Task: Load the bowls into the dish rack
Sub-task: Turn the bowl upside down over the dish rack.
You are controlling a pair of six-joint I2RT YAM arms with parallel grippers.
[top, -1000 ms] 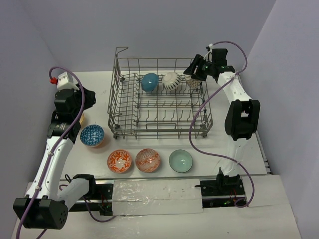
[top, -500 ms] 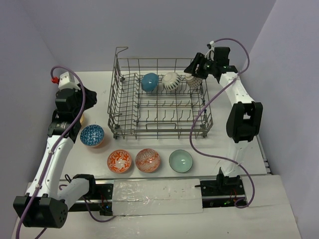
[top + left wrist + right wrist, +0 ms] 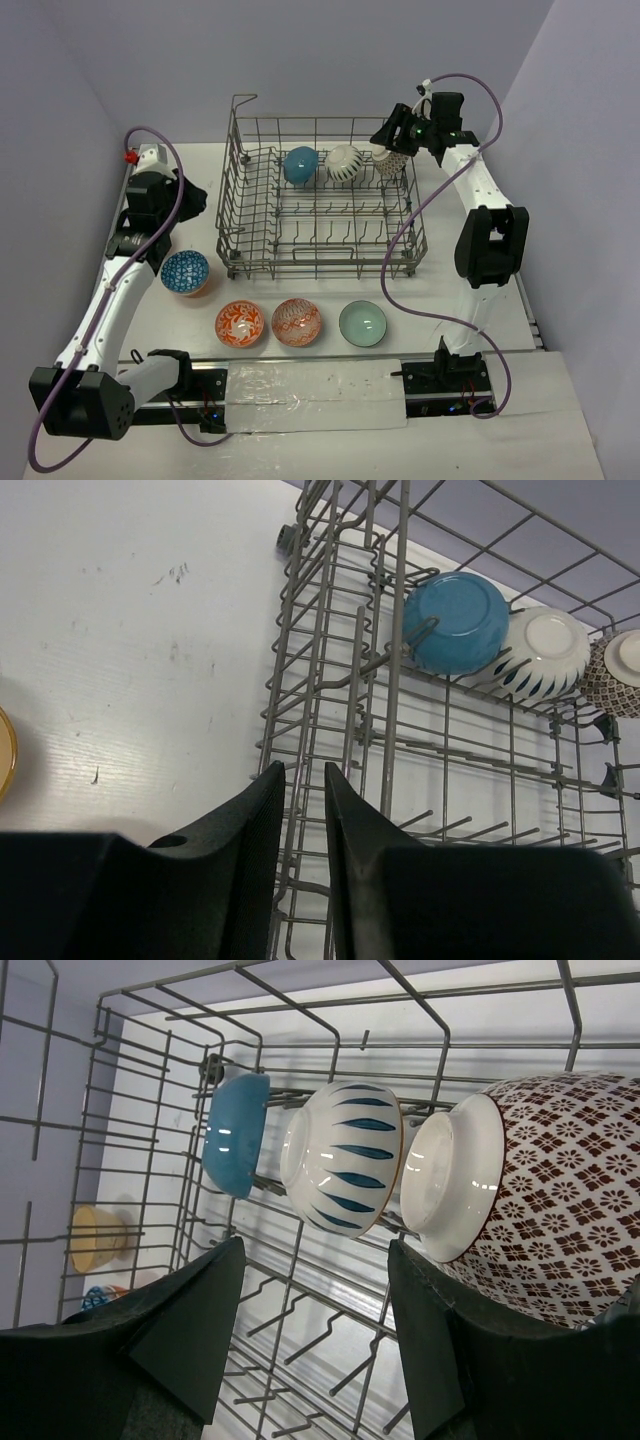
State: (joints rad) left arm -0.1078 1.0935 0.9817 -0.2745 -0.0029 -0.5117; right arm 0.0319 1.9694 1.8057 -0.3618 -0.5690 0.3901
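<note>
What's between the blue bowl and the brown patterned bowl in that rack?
A white bowl with blue stripes, on edge; the overhead and both wrist views show it.

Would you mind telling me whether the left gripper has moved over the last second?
Yes. The left gripper has shifted to the right in the top view, closer to the left wall of the dish rack.

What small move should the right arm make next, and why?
Probably raise the right gripper clear of the dish rack: its jaws stand open, and the brown-patterned bowl seems to rest on edge, beside the white striped bowl.
</note>
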